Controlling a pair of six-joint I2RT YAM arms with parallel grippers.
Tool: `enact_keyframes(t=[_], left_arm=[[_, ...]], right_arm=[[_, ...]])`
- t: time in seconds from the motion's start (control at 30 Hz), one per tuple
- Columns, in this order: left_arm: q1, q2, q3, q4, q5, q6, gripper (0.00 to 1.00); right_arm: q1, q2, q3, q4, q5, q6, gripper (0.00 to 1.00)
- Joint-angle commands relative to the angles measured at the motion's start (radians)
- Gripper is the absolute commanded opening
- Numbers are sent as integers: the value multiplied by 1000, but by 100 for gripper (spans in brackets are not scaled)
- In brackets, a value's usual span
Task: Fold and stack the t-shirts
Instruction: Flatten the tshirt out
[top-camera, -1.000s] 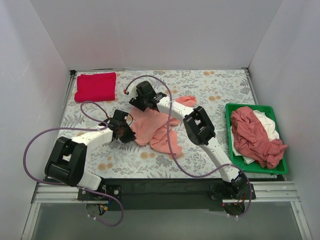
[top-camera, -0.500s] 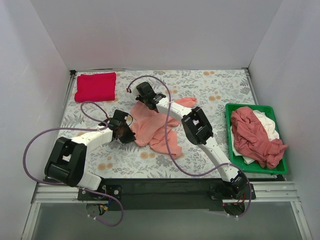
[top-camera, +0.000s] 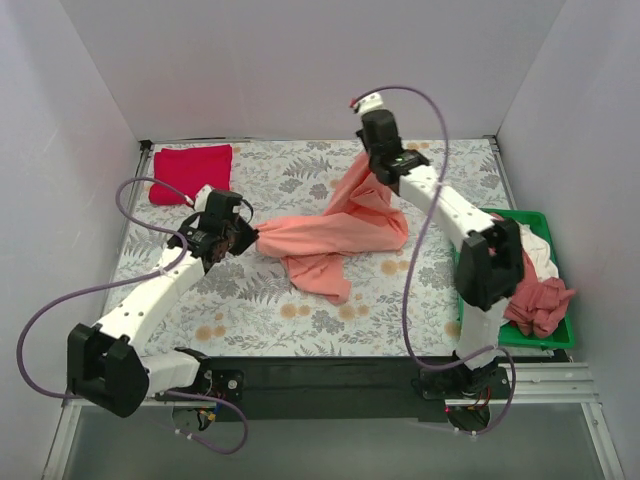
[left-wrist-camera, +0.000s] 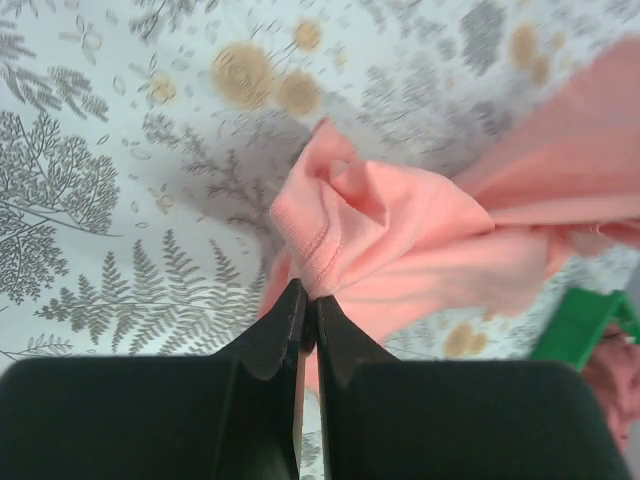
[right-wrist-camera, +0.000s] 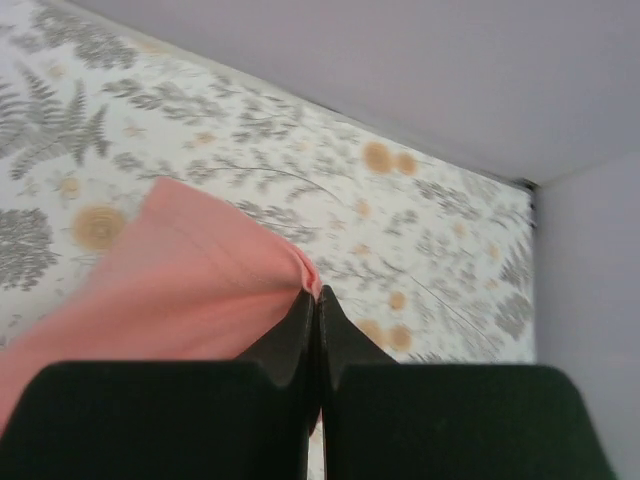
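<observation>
The salmon-pink cloth t-shirt (top-camera: 340, 235) was a soft, matt knit with a stitched hem (left-wrist-camera: 316, 246). The folded red cloth t-shirt (top-camera: 191, 172) at 10 o'clock looked equally matt. The green plastic tray (top-camera: 470, 212) at 3 o'clock was smooth and slightly glossy. The black fingers (left-wrist-camera: 270, 340) of the left gripper (left-wrist-camera: 308, 292) were smooth matt plastic. The floral-printed table cover (top-camera: 300, 320) was matt.

green bin (top-camera: 530, 213) half behind right arm (top-camera: 487, 265), white shirt (top-camera: 543, 250) mostly buried under reddish shirt (top-camera: 540, 300); left wrist view: bin clipped, blurry
</observation>
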Motion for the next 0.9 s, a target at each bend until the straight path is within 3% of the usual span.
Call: enact_keyframes(t=[0.0,0.23,0.33,0.4,0.57,0.87], left_arm=[[2,-104,127,-57,-108,-39,0],[0,-248,268,4,-136,2,0],[2,-327,296,41,-85,8,0],[2,-396,294,92,-3,30,0],[2,-495,355,139,-19,39,0],[2,-573,383,49,-169,41,0]], right_arm=[[-34,-239,-130,50,19,120,1],[-36,-596,-307,56,10,87,1],[-36,-783,-355,57,-26,81,1],[-36,-854,-368,59,-37,81,1],[-36,-1066,-381,36,-111,107,1],[-37,-1200,-393,-84,-142,188,1]])
